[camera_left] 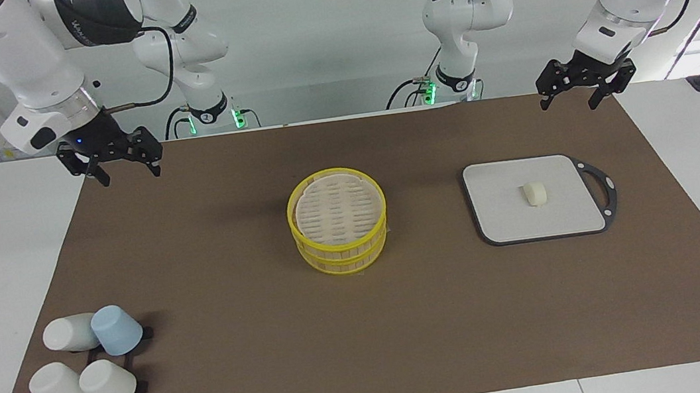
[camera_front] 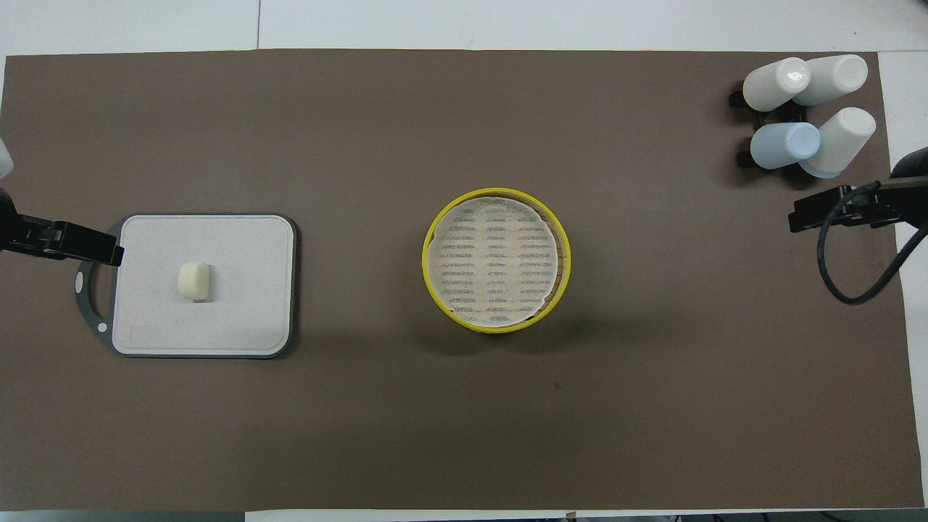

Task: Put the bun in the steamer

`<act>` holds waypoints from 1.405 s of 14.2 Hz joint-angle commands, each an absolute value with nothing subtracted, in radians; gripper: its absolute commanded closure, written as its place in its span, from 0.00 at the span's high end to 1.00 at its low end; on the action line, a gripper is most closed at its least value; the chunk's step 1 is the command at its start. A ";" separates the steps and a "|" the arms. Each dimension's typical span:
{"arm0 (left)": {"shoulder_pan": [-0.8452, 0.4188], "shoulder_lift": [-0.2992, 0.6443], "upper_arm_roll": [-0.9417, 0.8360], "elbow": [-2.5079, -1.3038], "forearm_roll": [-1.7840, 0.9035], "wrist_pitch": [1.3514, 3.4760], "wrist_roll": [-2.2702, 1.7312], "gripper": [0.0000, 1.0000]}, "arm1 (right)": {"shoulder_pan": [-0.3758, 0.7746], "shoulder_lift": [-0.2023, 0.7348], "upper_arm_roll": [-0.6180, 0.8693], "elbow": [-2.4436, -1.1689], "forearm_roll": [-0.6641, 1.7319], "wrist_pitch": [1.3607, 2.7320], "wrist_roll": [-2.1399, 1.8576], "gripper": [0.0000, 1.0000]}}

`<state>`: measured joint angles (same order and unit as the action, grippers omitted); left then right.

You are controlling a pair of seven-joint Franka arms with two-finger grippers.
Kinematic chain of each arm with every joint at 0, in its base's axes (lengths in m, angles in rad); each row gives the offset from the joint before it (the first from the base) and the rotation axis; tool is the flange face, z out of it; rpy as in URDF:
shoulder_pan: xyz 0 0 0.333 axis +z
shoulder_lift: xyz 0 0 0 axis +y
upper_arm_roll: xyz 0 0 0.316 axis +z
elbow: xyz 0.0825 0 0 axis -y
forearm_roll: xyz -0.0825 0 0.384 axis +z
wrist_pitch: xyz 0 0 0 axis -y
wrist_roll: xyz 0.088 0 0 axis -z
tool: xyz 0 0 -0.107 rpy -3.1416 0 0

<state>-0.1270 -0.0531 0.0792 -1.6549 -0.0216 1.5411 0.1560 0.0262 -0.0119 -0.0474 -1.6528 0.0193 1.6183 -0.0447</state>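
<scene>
Across the centre of the frame lay a brown rectangular table mat (camera_left: 369, 354), and nothing of the task had yet been done. At the upper left of the facing view hung the right arm's black two-finger gripper (camera_left: 125, 171), its fingers spread and empty, raised over the mat's corner; at the upper right hung the left arm's black two-finger gripper (camera_left: 569, 104), its fingers likewise spread and empty, over the mat's edge near the board. Both arms appeared to be waiting.

In the middle of the frame stood the round yellow-rimmed bamboo steamer (camera_left: 337, 220), its pale woven lid (camera_left: 338, 207) seated on top, so the basket looked closed. Right of centre in the facing view lay a grey rectangular cutting board with a dark handle loop (camera_left: 540, 220). At the lower left clustered four cups, three white and one pale blue (camera_left: 92, 370), lying tipped on a dark rack.

Smallest of all, the cream-white stubby cylindrical bun (camera_left: 535, 194) rested on the middle of the board, touching neither gripper and well apart from the steamer. Judged from this, every step remained: lifting the lid, picking up the bun and setting it inside.
</scene>
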 commanded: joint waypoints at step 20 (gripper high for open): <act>-0.120 -0.100 0.086 -2.101 -0.002 1.984 0.155 1.00 | 0.635 0.365 -0.021 -1.531 0.012 1.976 0.672 0.99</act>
